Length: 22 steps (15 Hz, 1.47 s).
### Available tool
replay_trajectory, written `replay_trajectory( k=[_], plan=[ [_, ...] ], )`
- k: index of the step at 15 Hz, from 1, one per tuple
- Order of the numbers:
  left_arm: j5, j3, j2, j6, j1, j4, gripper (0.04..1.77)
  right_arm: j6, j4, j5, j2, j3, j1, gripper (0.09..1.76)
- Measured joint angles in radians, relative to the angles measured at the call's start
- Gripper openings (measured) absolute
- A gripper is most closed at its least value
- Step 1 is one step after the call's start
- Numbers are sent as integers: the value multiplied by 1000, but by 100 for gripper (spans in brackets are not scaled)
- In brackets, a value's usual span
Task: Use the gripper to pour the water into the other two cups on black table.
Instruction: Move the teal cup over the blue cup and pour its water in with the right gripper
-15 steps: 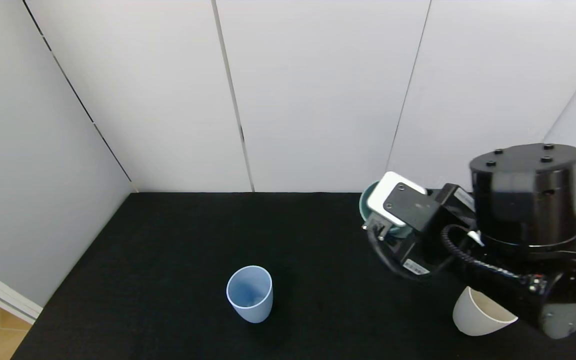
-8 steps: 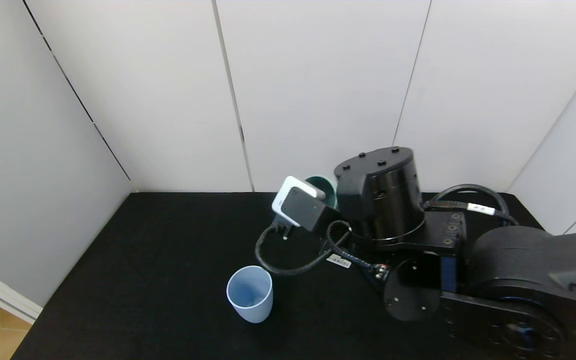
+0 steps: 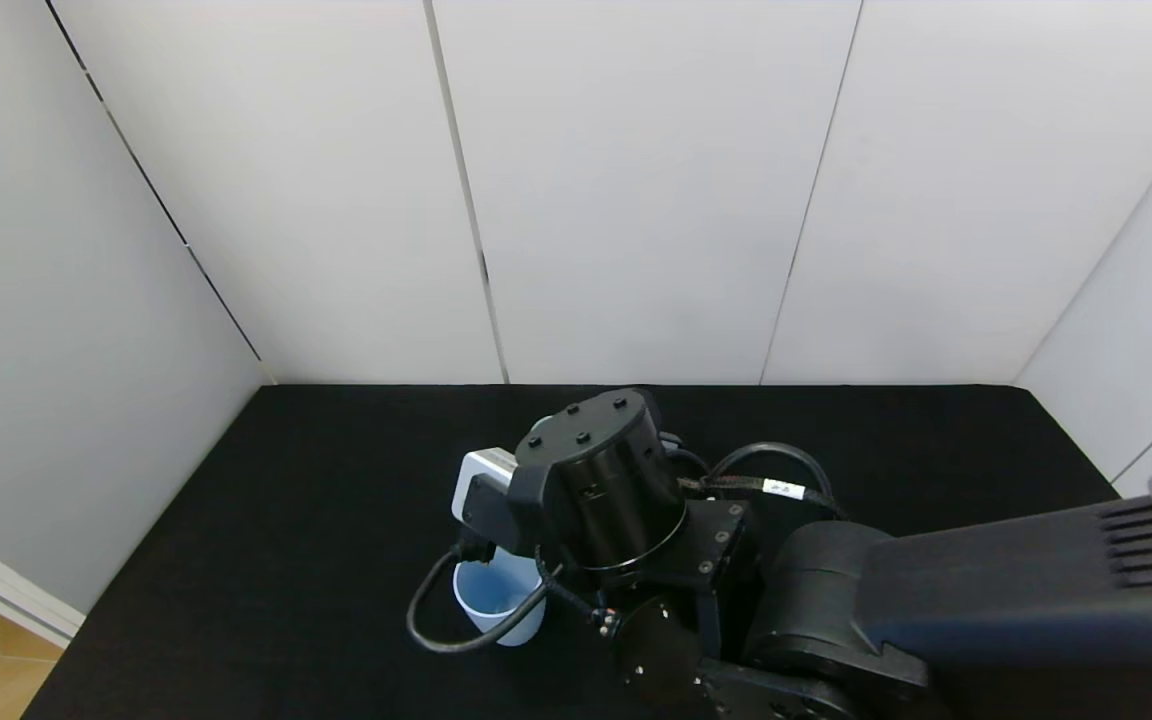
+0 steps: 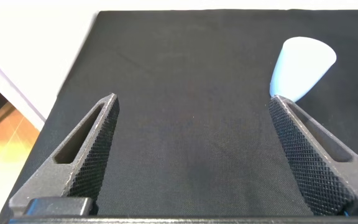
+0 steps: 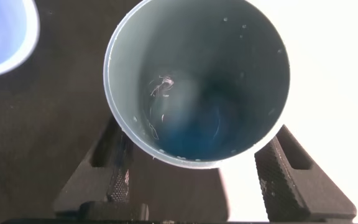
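My right gripper (image 5: 196,157) is shut on the teal-green cup (image 5: 197,81), its fingers on either side of the whole cup. I look into the cup's mouth: a little water (image 5: 194,127) and glints lie inside. In the head view my right wrist (image 3: 591,490) hangs right over the light blue cup (image 3: 496,605), which also shows at the edge of the right wrist view (image 5: 2,34). The cream-white cup is hidden behind my right arm. My left gripper (image 4: 191,155) is open and empty, well above the black table (image 3: 336,480), with the light blue cup (image 4: 302,59) beyond one finger.
White wall panels (image 3: 636,200) close the table at the back and both sides. The table's left edge (image 3: 136,560) drops to a wooden floor. My right arm (image 3: 936,620) covers the front right of the table.
My right arm has swung from the table's right side to the left with the teal-green cup, ending above the light blue cup. The cream-white cup is now covered by the arm.
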Motion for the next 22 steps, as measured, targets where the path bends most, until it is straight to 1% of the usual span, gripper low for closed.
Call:
replay_trajectory(
  k=[6, 12, 15, 18, 20, 22],
  plan=[
    [0, 0, 0, 0, 0, 0, 172, -138, -2, -1, 80, -83, 32, 116],
    [0, 0, 0, 0, 0, 0, 172, -309, -2, -3, 123, -112, 40, 116],
    [0, 0, 0, 0, 0, 0, 172, -399, -2, -37, 128, -133, 39, 116],
    [0, 0, 0, 0, 0, 0, 172, -487, -1, -49, 132, -149, 37, 116],
    [0, 0, 0, 0, 0, 0, 172, -542, -3, -86, 132, -151, 38, 116],
    [0, 0, 0, 0, 0, 0, 172, -592, -4, -103, 131, -151, 40, 116]
  ],
)
